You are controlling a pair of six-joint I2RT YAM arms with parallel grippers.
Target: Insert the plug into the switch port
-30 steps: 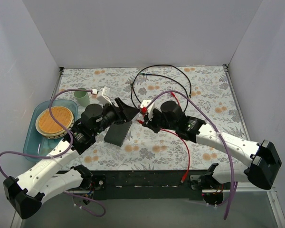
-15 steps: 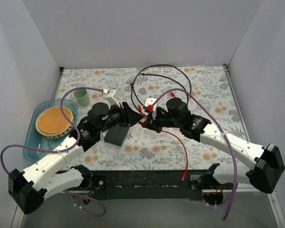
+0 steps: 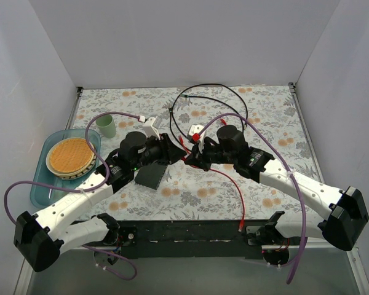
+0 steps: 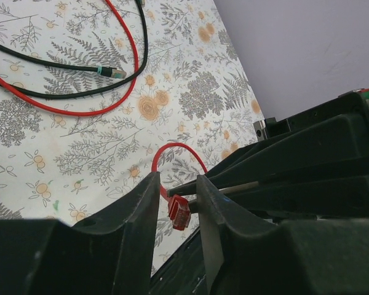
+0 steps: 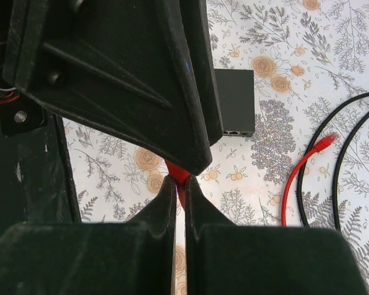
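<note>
Switch (image 3: 151, 176) on floral table (image 3: 264, 117), white walls (image 3: 172, 43) | left fingers (image 4: 129, 227) slightly apart, empty | right fingers (image 5: 154, 209) pinching red cable (image 5: 177, 173)

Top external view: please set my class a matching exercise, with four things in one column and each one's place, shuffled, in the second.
Things
1. switch
2. green cup
3. tan plate
4. red cable

Places
A. in the blue tray
B. pinched in the right gripper
C. standing upright beyond the tray
D. lying flat, partly under the left arm

Pairs: 1-D, 2-C, 3-A, 4-B
</note>
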